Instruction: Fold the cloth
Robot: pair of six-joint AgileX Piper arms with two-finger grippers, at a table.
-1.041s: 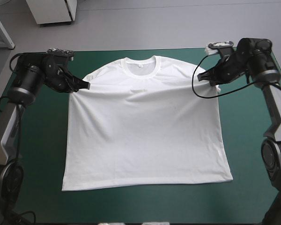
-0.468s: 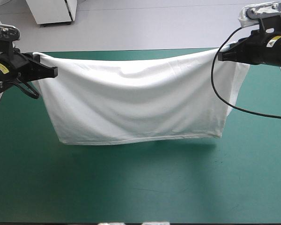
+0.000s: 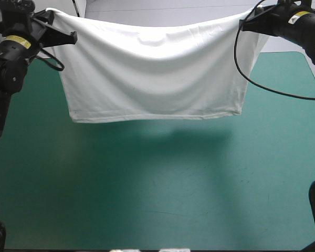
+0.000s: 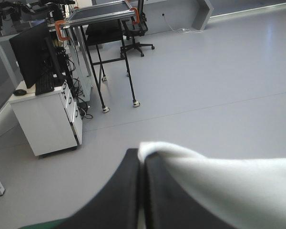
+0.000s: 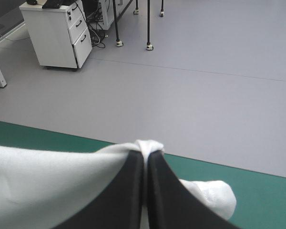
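The white T-shirt (image 3: 152, 68) hangs as a wide sheet above the teal-green table (image 3: 157, 184), its lower hem clear of the cover and casting a shadow. My left gripper (image 3: 56, 23) pinches its upper left corner and my right gripper (image 3: 248, 20) its upper right corner; the top edge sags between them. In the left wrist view, my left gripper (image 4: 142, 160) is shut, with the T-shirt (image 4: 229, 191) bulging over one finger. My right gripper (image 5: 146, 155) in its wrist view is shut too, the T-shirt (image 5: 47, 181) spilling to both sides.
The table's far edge (image 5: 257, 176) lies just beyond my right gripper. The table's right edge (image 3: 314, 73) runs under my right arm. The near half of the cover is bare teal-green.
Both grippers rose from the flat T-shirt's shoulders, lifting it off the table. Since the last frame they climbed further, and the hem now hangs higher and farther back.
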